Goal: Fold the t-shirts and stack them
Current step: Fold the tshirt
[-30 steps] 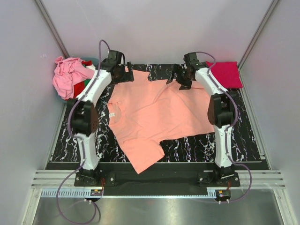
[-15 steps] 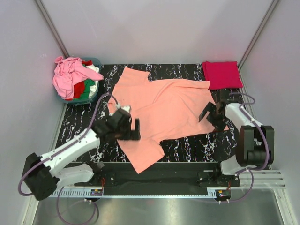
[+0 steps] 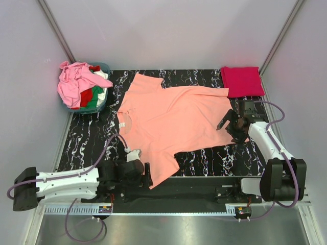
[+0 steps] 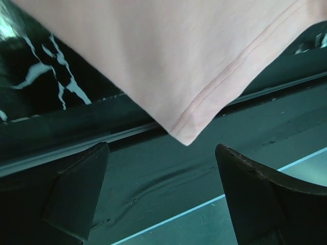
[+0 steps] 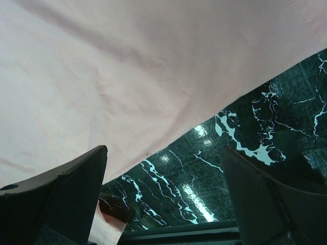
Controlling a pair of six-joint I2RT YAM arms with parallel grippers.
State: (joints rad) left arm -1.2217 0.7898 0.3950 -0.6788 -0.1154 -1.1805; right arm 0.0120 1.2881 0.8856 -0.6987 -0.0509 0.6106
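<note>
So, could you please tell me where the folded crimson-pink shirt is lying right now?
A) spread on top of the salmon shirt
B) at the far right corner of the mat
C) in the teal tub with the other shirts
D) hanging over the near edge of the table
B: the folded crimson-pink shirt lies flat at the far right corner of the black marbled mat, across the table from the teal tub.

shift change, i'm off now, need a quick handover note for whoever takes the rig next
Left gripper: open, empty, at the near sleeve tip of the salmon-orange t-shirt.
Right gripper: open, empty, over that shirt's hem edge.
The shirt lies spread flat on the table, not yet folded.
Done: one crimson-pink t-shirt folded at the far right corner.
Left: fold the salmon one, stack it, then do the pile of shirts in the teal tub, far left.
</note>
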